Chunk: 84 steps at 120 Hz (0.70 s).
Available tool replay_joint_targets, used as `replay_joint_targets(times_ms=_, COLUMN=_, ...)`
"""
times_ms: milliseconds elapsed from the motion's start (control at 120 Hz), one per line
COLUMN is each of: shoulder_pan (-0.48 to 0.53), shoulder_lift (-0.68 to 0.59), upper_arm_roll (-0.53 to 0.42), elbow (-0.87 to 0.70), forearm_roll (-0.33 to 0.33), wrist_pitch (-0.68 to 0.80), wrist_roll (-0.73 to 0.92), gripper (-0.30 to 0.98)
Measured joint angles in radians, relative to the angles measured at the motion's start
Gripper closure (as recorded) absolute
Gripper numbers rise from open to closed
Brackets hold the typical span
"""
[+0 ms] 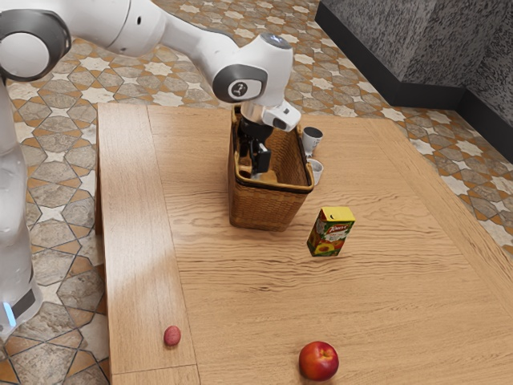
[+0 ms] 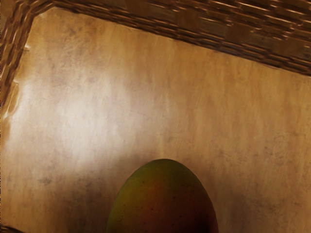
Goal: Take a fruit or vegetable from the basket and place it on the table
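no legible txt; logo lettering on carton (image 1: 330,234), rt of ctr in ext. view, too small to read.

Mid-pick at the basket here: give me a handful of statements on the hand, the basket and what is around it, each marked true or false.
1. The hand reaches down into the basket. True.
2. The basket is tipped over on its side. False: it stands upright on the table.
3. A green fruit with a reddish tint shows against the basket's floor. True.
4. The juice carton is inside the basket. False: the carton stands on the table, outside the basket.
5. The larger red fruit is on the table, away from the basket. True.
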<state>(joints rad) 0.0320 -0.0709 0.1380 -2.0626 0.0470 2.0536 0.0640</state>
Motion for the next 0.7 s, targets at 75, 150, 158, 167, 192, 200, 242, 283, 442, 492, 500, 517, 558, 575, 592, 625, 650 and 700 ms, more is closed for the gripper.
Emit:
replay_joint_targets(times_ms=75, shoulder_pan=0.004, shoulder_lift=0.004, upper_arm_roll=0.0, elbow=0.0, forearm_roll=0.0, wrist_pitch=0.0, wrist_roll=0.003, gripper=0.0)
replay_joint_targets(times_ms=150, shoulder_pan=0.006, shoulder_lift=0.012, upper_arm_roll=0.0, elbow=0.0, forearm_roll=-0.001, wrist_pitch=0.0, wrist_roll=0.006, gripper=0.0)
replay_joint_targets(times_ms=158, shoulder_pan=0.006, shoulder_lift=0.014, upper_arm_roll=0.0, elbow=0.0, forearm_roll=-0.001, wrist_pitch=0.001, wrist_roll=0.006, gripper=0.0)
replay_joint_targets(times_ms=167, shoulder_pan=0.006, shoulder_lift=0.015, upper_arm_roll=0.0, elbow=0.0, forearm_roll=-0.001, wrist_pitch=0.001, wrist_roll=0.006, gripper=0.0)
replay_joint_targets(times_ms=192, shoulder_pan=0.006, shoulder_lift=0.019, upper_arm_roll=0.0, elbow=0.0, forearm_roll=-0.001, wrist_pitch=0.003, wrist_roll=0.007, gripper=0.0)
replay_joint_targets(times_ms=200, shoulder_pan=0.006, shoulder_lift=0.02, upper_arm_roll=0.0, elbow=0.0, forearm_roll=-0.001, wrist_pitch=0.004, wrist_roll=0.007, gripper=0.0)
replay_joint_targets(times_ms=242, shoulder_pan=0.006, shoulder_lift=0.028, upper_arm_roll=0.0, elbow=-0.001, forearm_roll=-0.002, wrist_pitch=0.007, wrist_roll=0.008, gripper=0.0)
replay_joint_targets(times_ms=283, shoulder_pan=0.005, shoulder_lift=0.032, upper_arm_roll=0.0, elbow=-0.001, forearm_roll=-0.002, wrist_pitch=0.01, wrist_roll=0.01, gripper=0.0)
replay_joint_targets(times_ms=442, shoulder_pan=0.009, shoulder_lift=0.049, upper_arm_roll=0.0, elbow=-0.001, forearm_roll=-0.004, wrist_pitch=0.021, wrist_roll=0.013, gripper=0.0)
replay_joint_targets(times_ms=492, shoulder_pan=0.011, shoulder_lift=0.053, upper_arm_roll=0.0, elbow=-0.001, forearm_roll=-0.005, wrist_pitch=0.024, wrist_roll=0.014, gripper=0.0)
replay_joint_targets(times_ms=500, shoulder_pan=0.012, shoulder_lift=0.054, upper_arm_roll=0.0, elbow=-0.001, forearm_roll=-0.006, wrist_pitch=0.025, wrist_roll=0.014, gripper=0.0)
replay_joint_targets(times_ms=517, shoulder_pan=0.013, shoulder_lift=0.057, upper_arm_roll=0.0, elbow=-0.001, forearm_roll=-0.006, wrist_pitch=0.026, wrist_roll=0.014, gripper=0.0)
replay_joint_targets(times_ms=558, shoulder_pan=0.015, shoulder_lift=0.061, upper_arm_roll=-0.001, elbow=-0.001, forearm_roll=-0.008, wrist_pitch=0.029, wrist_roll=0.015, gripper=0.0)
replay_joint_targets(times_ms=575, shoulder_pan=0.016, shoulder_lift=0.062, upper_arm_roll=-0.001, elbow=-0.001, forearm_roll=-0.008, wrist_pitch=0.031, wrist_roll=0.015, gripper=0.0)
replay_joint_targets(times_ms=592, shoulder_pan=0.017, shoulder_lift=0.063, upper_arm_roll=-0.001, elbow=-0.001, forearm_roll=-0.009, wrist_pitch=0.032, wrist_roll=0.016, gripper=0.0)
replay_joint_targets(times_ms=625, shoulder_pan=0.018, shoulder_lift=0.065, upper_arm_roll=-0.001, elbow=-0.001, forearm_roll=-0.01, wrist_pitch=0.035, wrist_roll=0.016, gripper=0.0)
replay_joint_targets(times_ms=650, shoulder_pan=0.019, shoulder_lift=0.067, upper_arm_roll=-0.001, elbow=-0.001, forearm_roll=-0.01, wrist_pitch=0.037, wrist_roll=0.017, gripper=0.0)
replay_joint_targets(times_ms=700, shoulder_pan=0.021, shoulder_lift=0.07, upper_arm_roll=-0.001, elbow=-0.001, forearm_roll=-0.011, wrist_pitch=0.041, wrist_roll=0.017, gripper=0.0)
